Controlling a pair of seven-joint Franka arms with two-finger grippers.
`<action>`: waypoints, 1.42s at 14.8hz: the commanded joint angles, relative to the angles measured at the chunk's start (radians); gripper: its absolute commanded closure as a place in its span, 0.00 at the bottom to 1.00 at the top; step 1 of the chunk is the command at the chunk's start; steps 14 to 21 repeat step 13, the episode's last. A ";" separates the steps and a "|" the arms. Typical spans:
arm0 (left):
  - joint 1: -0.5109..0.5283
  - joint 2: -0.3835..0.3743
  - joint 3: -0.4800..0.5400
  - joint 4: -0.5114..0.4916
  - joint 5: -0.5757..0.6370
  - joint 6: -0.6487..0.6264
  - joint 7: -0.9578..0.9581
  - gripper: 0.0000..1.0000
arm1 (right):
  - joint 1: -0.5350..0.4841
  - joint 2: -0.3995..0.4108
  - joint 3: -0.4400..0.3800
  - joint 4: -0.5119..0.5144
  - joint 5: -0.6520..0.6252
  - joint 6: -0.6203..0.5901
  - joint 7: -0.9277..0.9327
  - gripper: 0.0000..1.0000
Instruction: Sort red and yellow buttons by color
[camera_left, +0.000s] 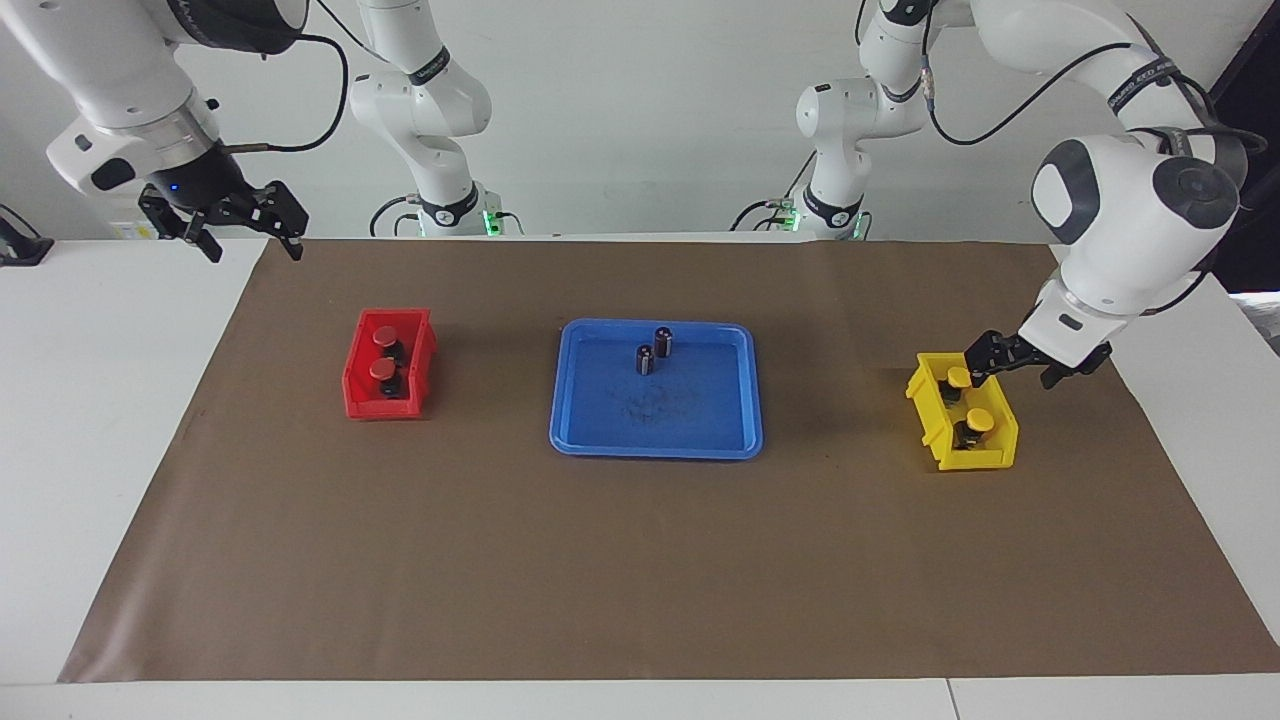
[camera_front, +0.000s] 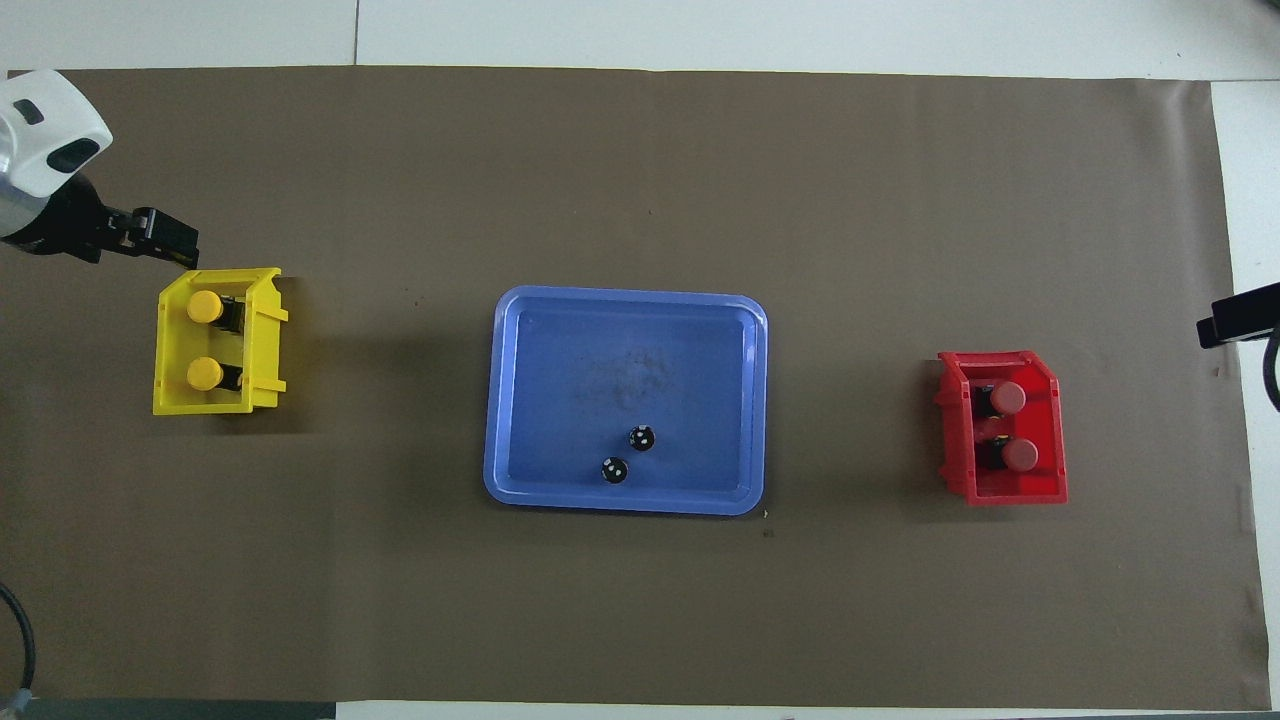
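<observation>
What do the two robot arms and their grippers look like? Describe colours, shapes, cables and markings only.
Both arms have glossy white, rounded tubular shells with dark grey round joint caps. Black cables loop along them, and black bands with white lettering wrap some links. Each bolts to a round base with a green light. The left gripper and right gripper are black, each with two thin jaws.

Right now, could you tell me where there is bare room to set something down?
Bare brown mat lies between the blue tray and each bin. Most of the tray floor is bare too; two dark cylinders stand at its robot-side edge. The red bin and yellow bin each hold two buttons, so they are crowded.
</observation>
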 joint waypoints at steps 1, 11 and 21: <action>-0.002 -0.081 0.004 -0.001 -0.021 -0.077 0.020 0.00 | 0.004 -0.004 -0.002 0.002 0.003 -0.008 0.017 0.00; -0.097 -0.170 0.021 0.003 -0.019 -0.210 0.017 0.00 | 0.002 -0.004 -0.002 0.002 0.003 -0.008 0.017 0.00; -0.097 -0.172 0.025 0.006 -0.019 -0.217 0.017 0.00 | 0.002 -0.004 -0.002 0.002 0.005 -0.008 0.017 0.00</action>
